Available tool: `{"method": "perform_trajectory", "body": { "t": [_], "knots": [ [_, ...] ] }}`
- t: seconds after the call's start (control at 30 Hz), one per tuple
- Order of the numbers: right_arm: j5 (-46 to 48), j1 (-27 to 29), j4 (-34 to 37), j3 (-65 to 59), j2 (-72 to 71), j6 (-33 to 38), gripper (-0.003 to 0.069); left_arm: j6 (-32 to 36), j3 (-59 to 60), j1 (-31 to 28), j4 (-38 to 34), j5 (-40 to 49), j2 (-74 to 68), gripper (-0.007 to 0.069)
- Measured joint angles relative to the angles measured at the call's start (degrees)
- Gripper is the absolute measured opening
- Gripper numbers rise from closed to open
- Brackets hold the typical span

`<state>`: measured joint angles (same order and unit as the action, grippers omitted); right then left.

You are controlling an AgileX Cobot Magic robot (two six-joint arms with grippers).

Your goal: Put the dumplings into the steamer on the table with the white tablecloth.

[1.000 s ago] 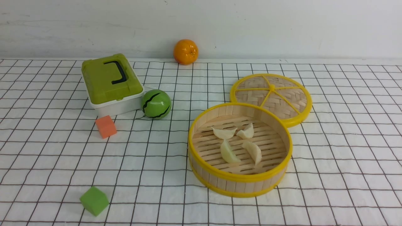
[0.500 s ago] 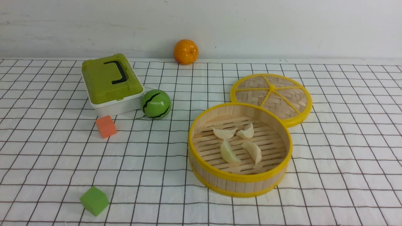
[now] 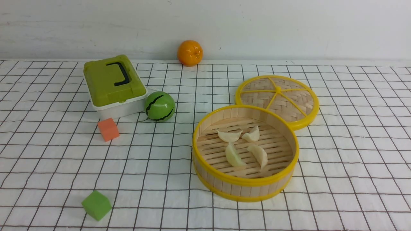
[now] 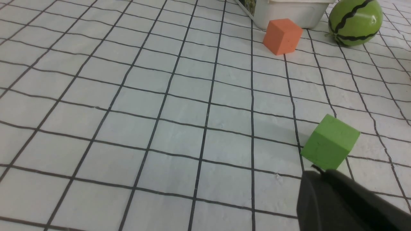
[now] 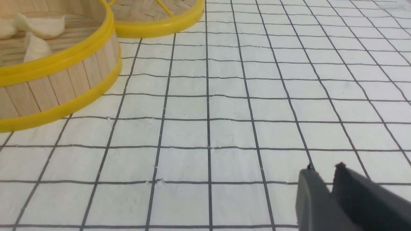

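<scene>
front view shows no arms; 4 dumplings lie inside steamer, center-right on the white tablecloth. wrist views add right gripper jaws part open, left gripper jaws unclear, green cube just beyond.

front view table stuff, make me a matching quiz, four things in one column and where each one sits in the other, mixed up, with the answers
Things:
1. dumplings
2. orange
3. green cube
4. toy watermelon

Places:
A. at the near edge of the white tablecloth, on the robot's left
B. inside the steamer
C. next to the green-lidded box
D. at the back by the wall

Pairs: 1-B, 2-D, 3-A, 4-C
</scene>
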<state>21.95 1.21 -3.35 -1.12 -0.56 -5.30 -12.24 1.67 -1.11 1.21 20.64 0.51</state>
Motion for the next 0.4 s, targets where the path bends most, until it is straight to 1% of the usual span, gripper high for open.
{"method": "perform_trajectory", "body": {
  "t": [0.4],
  "knots": [
    [0.0, 0.0, 0.0, 0.0, 0.0, 0.0, 0.0117, -0.1, 0.0, 0.0, 0.0, 0.0, 0.0, -0.0005]
  ]
}}
